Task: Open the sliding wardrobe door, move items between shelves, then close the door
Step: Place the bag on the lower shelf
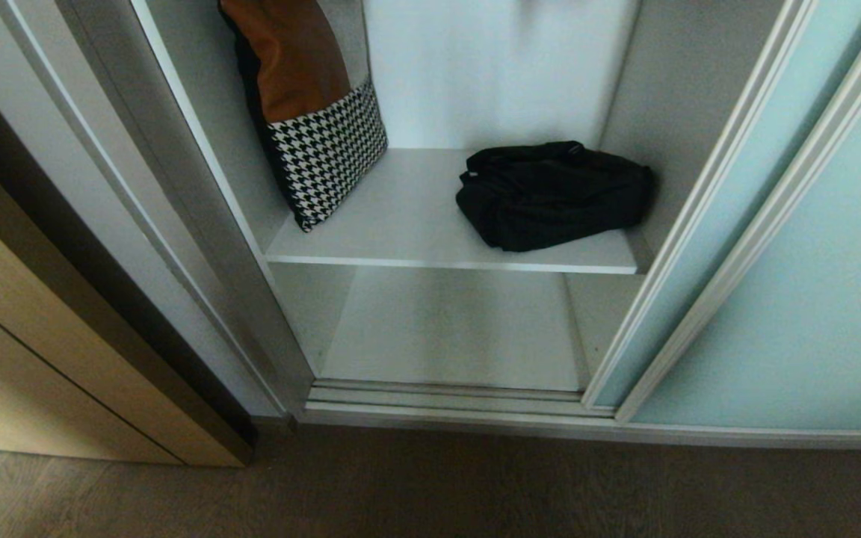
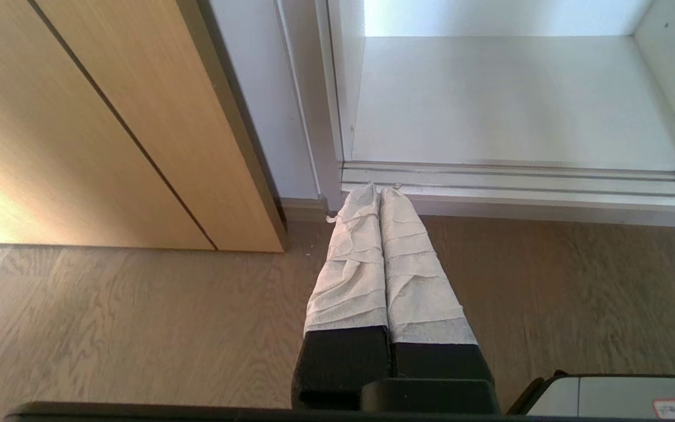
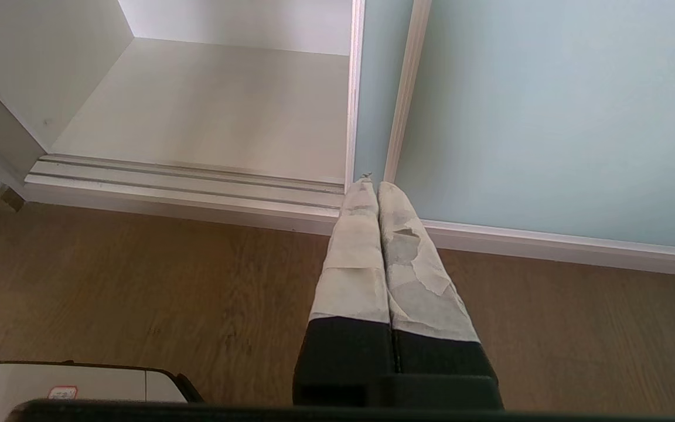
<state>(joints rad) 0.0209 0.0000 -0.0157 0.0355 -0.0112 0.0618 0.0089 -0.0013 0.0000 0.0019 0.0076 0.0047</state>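
Resting near the shelf [image 1: 400,224] front edge, black bag [image 1: 550,196] right of pillow [image 1: 311,112].

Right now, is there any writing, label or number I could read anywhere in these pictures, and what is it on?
No text can be read.
Small red-edged sticker on the robot's grey base, left wrist view: too small to read.
Matching sticker in the right wrist view: too small to read.
Black bag, houndstooth cushion, turquoise door: no writing visible.
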